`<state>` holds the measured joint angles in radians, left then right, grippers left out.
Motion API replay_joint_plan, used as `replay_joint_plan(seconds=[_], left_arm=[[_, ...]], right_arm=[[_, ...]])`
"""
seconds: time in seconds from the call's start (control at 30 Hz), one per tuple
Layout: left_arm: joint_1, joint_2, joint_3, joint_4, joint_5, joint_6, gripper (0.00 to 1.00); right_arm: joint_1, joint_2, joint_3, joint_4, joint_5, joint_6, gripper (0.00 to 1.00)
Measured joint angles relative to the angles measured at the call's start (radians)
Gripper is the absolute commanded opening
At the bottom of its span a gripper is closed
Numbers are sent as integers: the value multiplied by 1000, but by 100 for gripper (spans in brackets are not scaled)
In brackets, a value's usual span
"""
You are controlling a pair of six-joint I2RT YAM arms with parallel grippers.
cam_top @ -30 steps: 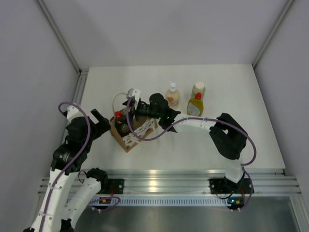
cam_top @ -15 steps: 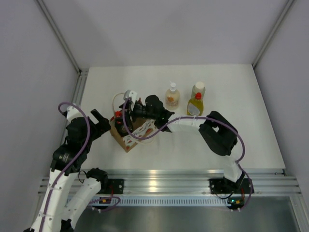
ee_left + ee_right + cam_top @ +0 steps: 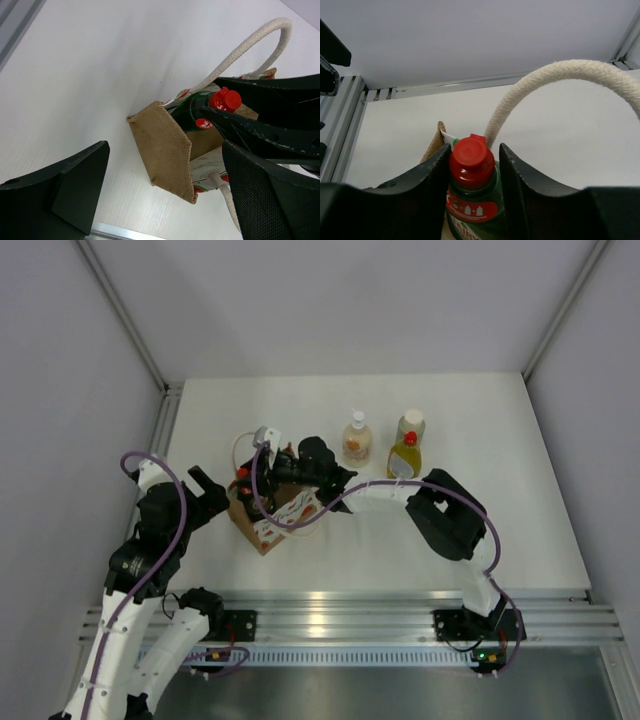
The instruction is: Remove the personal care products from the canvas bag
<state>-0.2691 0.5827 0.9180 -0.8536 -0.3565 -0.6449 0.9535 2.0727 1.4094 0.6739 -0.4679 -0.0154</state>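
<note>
The canvas bag (image 3: 272, 520) stands on the table left of centre, its tan end panel (image 3: 167, 150) facing my left wrist camera. A dark green bottle (image 3: 472, 200) with a red cap (image 3: 225, 99) stands upright inside it. My right gripper (image 3: 472, 155) reaches into the bag from the right, its fingers (image 3: 260, 135) closed against the bottle's neck and shoulders. My left gripper (image 3: 165, 165) is open just left of the bag, holding nothing. A pale-orange bottle (image 3: 357, 440) and a yellow bottle (image 3: 404, 456) stand on the table behind.
A white-capped bottle (image 3: 411, 422) stands right behind the yellow one. One cream loop handle (image 3: 560, 75) arches over my right gripper. The aluminium frame rail (image 3: 165, 415) runs along the table's left edge, with grey walls on three sides.
My right gripper has pushed left into the bag and its fingers have closed in onto the green bottle's neck. The left arm has stayed where it was.
</note>
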Motion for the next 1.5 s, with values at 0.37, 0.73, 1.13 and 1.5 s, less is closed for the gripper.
replay_joint_plan(seconds=[0.37, 0.73, 1.13, 1.5], left_arm=[[0, 0, 0, 0, 0, 0, 98], [0, 0, 0, 0, 0, 0, 98], [0, -10, 0, 0, 0, 0, 98], [0, -16, 0, 0, 0, -2, 98]], right_arm=[[1, 0, 1, 9, -34, 4, 9], [2, 0, -23, 63, -44, 21, 0], [2, -20, -22, 32, -41, 26, 0], [2, -125, -19, -19, -39, 0, 0]])
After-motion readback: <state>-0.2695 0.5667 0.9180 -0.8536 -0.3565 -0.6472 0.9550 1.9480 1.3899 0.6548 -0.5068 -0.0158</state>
